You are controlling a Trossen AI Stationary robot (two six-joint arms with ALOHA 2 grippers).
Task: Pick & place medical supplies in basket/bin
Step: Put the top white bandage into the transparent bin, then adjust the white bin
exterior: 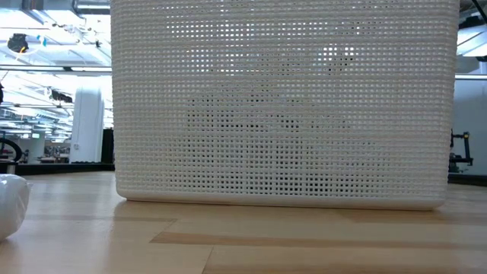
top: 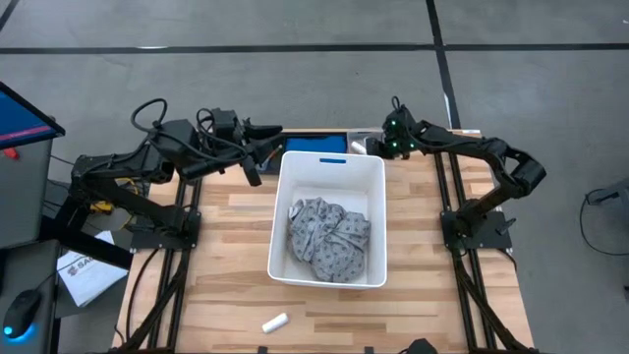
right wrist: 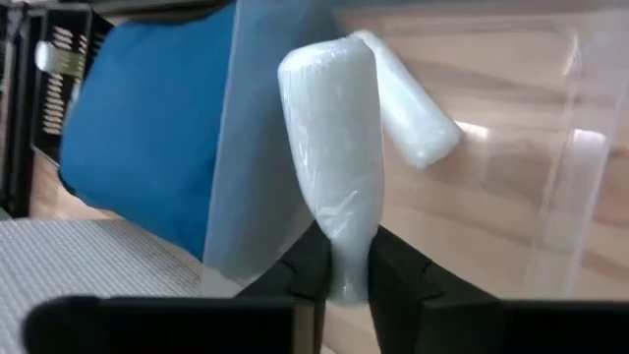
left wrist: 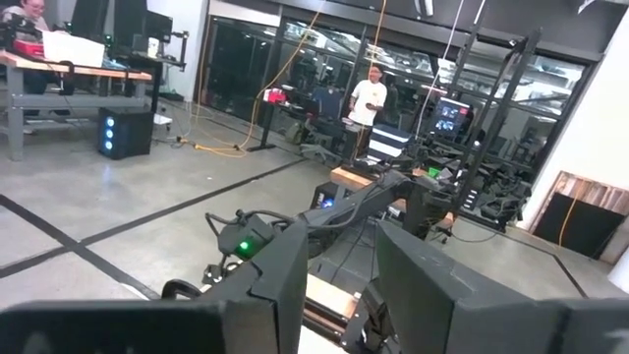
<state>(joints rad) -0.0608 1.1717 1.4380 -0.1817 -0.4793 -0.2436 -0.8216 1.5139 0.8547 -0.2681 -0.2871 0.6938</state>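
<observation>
The white tub (top: 278,218) stands mid-table, its mesh wall (exterior: 281,106) filling the low view. The grey speckled fabric (top: 329,239) lies crumpled on the tub's floor. One white roll (top: 274,322) lies on the table near the near edge, and shows as the roll (exterior: 9,205) at the low view's left edge. My right gripper (top: 371,147) is beyond the tub's far right corner, shut on another white roll (right wrist: 329,138). A third roll (right wrist: 408,103) lies in a clear tray. My left gripper (top: 252,165) hovers open by the tub's far left corner. My right gripper (right wrist: 344,285) pinches the white roll by one end (right wrist: 344,258) between its two fingers. That end is squeezed narrow where the fingers meet it. The rest of the roll sticks straight out ahead of the fingers, over the clear tray; whether it is lifted clear does not show.
A clear plastic tray (right wrist: 562,197) and a blue pad (right wrist: 147,128) sit at the table's far edge behind the tub. Bare wood lies to the left, right and near side of the tub. People stand in the room beyond, far from the table.
</observation>
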